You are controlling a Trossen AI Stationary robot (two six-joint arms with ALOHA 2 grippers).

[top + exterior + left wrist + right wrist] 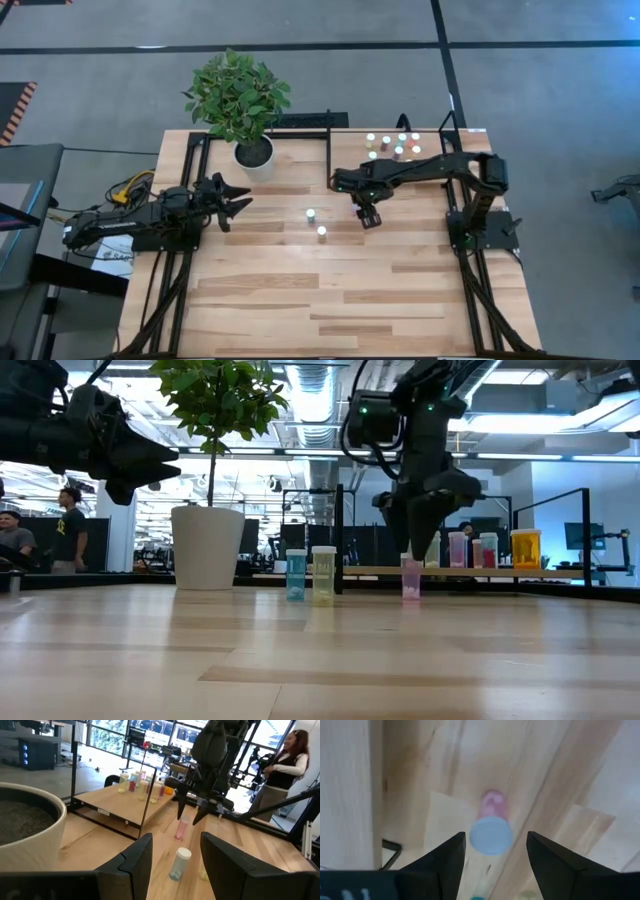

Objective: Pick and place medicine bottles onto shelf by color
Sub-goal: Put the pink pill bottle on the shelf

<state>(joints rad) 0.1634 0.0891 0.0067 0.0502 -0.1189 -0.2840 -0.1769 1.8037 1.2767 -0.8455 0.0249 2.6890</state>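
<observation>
The pink bottle stands on the table just in front of the shelf, mostly hidden from above by my right claw, whose fingers are spread apart over its cap. I can read no label. My left claw waits open near the plant pot.

Grey concrete floor with dark lines; open workshop behind, exposed ceiling ducts, large windows

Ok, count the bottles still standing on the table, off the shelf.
3: a blue bottle and a greenish bottle side by side mid-table, a pink bottle beneath the open right gripper.
</observation>
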